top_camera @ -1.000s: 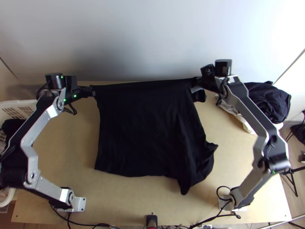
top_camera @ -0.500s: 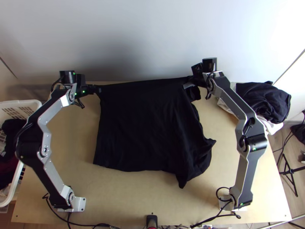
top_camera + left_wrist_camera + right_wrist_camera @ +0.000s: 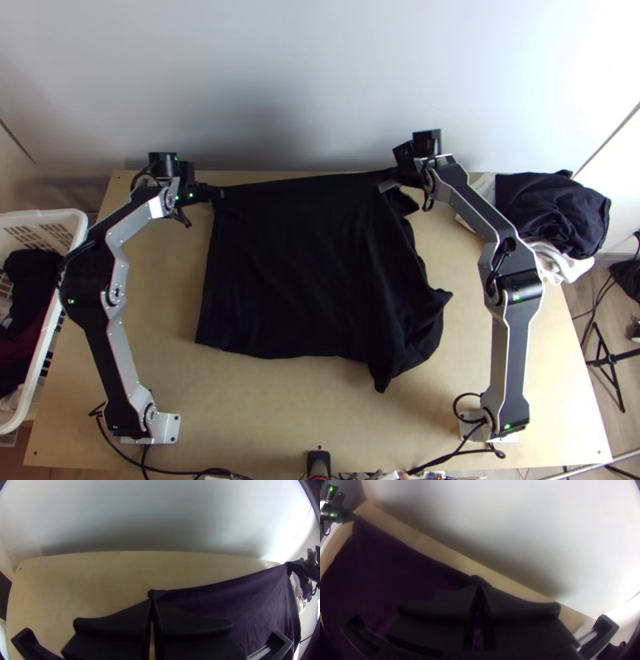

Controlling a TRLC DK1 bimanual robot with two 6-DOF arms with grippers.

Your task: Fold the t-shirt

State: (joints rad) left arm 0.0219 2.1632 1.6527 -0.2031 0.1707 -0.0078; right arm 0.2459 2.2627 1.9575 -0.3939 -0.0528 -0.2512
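Both pincers clamped on the black t-shirt (image 3: 304,272), far edge drawn taut between them.
The left pincer (image 3: 218,194) is closed on the shirt's far left corner, the right pincer (image 3: 390,182) on its far right part, with a short bit of cloth hanging out beside the grip; from there the shirt lies over the middle of the bench (image 3: 152,272), fairly smooth at the left, rumpled and bunched at the near right, one point sticking out toward the near edge; farther out, a heap of dark cloth (image 3: 552,210) with white cloth (image 3: 564,262) sits by the far right corner, apart from the shirt, and a white basket (image 3: 78,228) holding dark clothes (image 3: 30,284) stands at the left, close by the left arm's elbow.
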